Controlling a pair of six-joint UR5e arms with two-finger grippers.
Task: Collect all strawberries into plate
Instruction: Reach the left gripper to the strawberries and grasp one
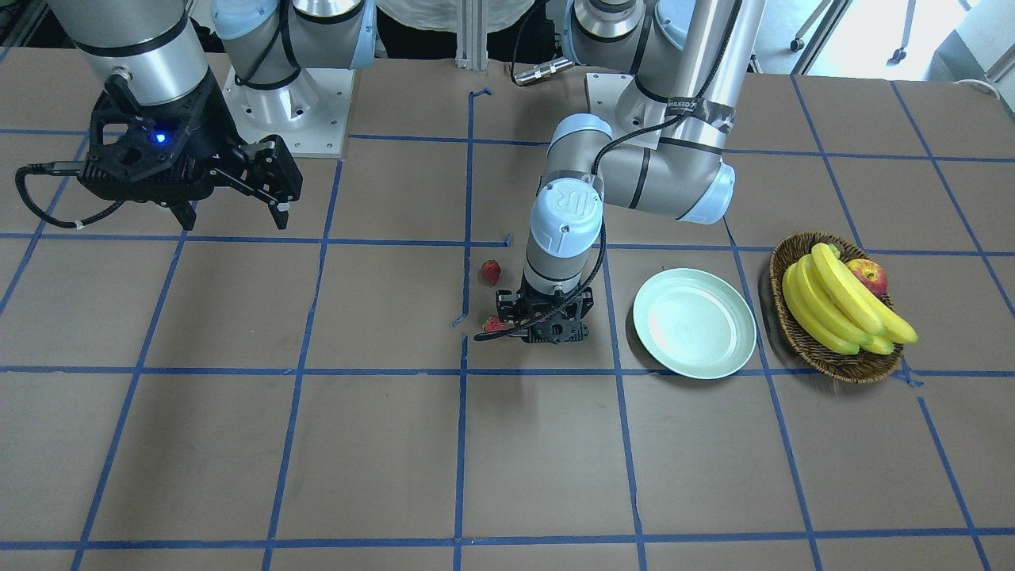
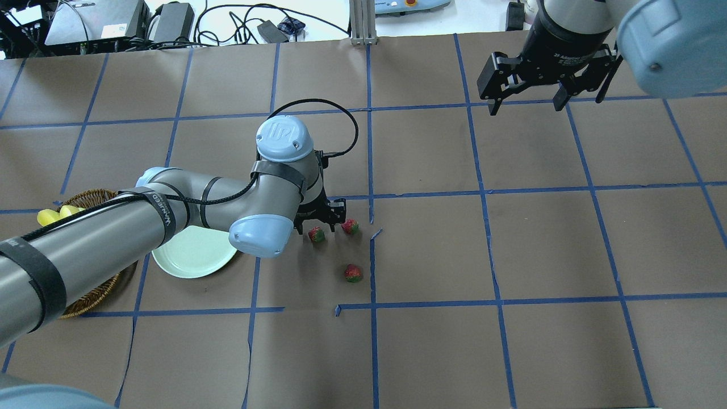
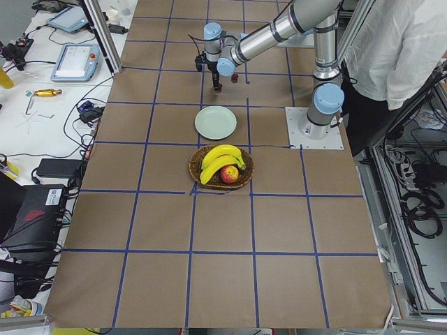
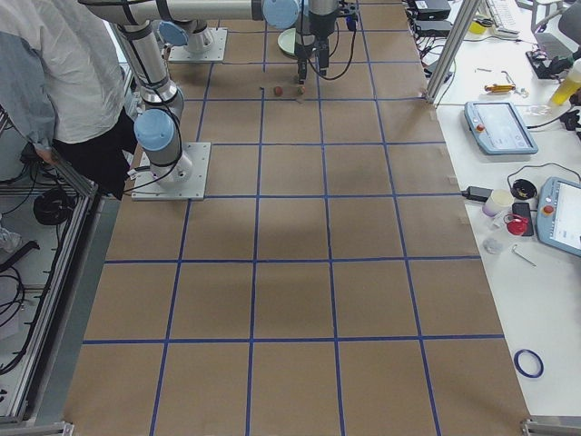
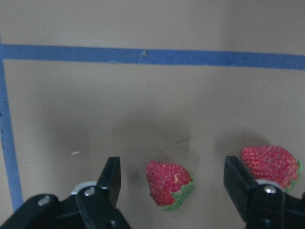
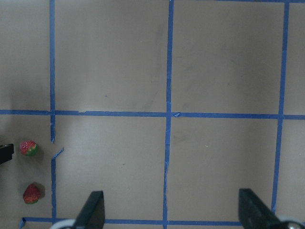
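Left arm (image 2: pixel 170 211) low, jaws apart; right arm (image 2: pixel 653 40) raised, jaws apart.

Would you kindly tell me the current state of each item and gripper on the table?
Left gripper: open, lowered to the table.
Right gripper: open, empty, raised.
Straddled strawberry: between the fingers, ungripped.
Neighbouring strawberry: on the table, outside the fingers.
Third strawberry: on the table, apart.
Plate: empty.
Basket: holding bananas and an apple.

Overhead and front-facing cameras face each other across the table (image 2: pixel 511 341); side cameras look lengthwise; downward wrist cameras share one strawberry (image 5: pixel 269 164).
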